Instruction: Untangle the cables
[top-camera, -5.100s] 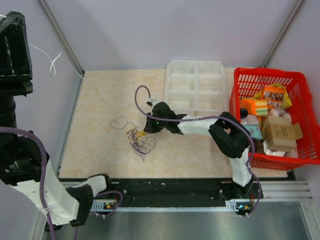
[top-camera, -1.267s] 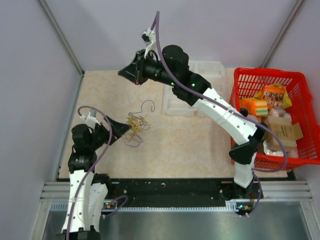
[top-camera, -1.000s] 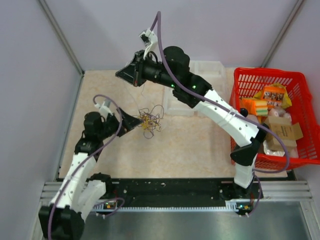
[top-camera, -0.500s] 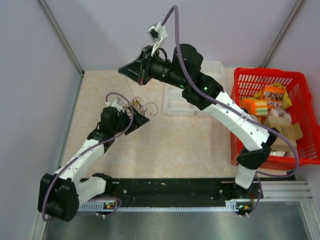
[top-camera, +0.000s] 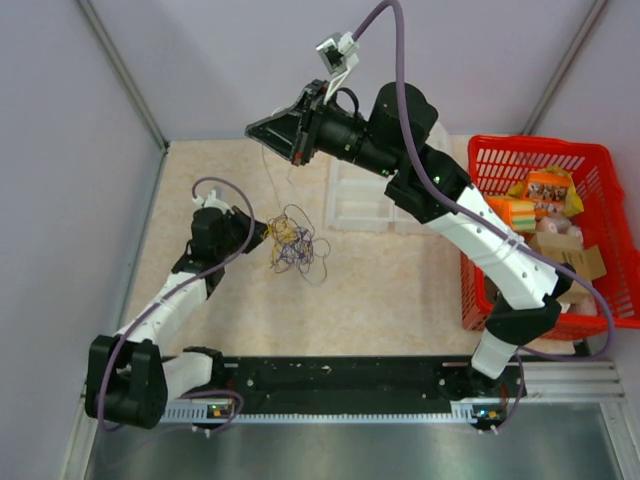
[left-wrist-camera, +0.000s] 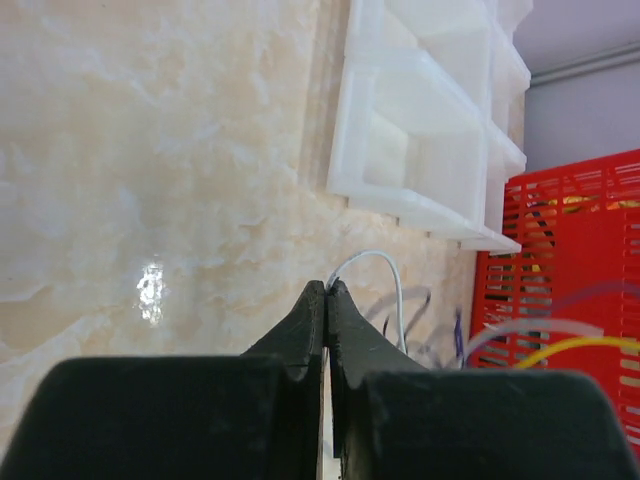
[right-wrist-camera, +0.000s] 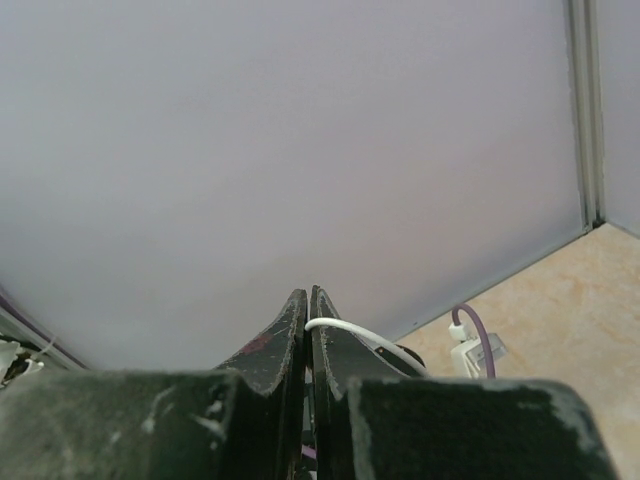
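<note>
The cables (top-camera: 296, 242) are a small loopy tangle of dark purple and yellowish wires at the table's middle left. My left gripper (top-camera: 264, 232) sits at the tangle's left edge, shut on a thin white wire (left-wrist-camera: 388, 262) that loops out of its tips (left-wrist-camera: 327, 285). Blurred purple and yellow strands (left-wrist-camera: 560, 347) hang beyond it. My right gripper (top-camera: 250, 129) is high above the back left of the table, shut on a white wire (right-wrist-camera: 345, 327) at its tips (right-wrist-camera: 308, 292). A thin strand (top-camera: 268, 178) runs from it down to the tangle.
A white compartment tray (top-camera: 372, 205) lies at the back, partly under the right arm, and shows in the left wrist view (left-wrist-camera: 420, 130). A red basket (top-camera: 600, 160) of packages stands at the right. Grey walls close the left and back.
My left gripper came down and moved right to the tangle's left edge, and the tangle stays in roughly the same spot. My right gripper rose high and turned, with the strand pulled up.
</note>
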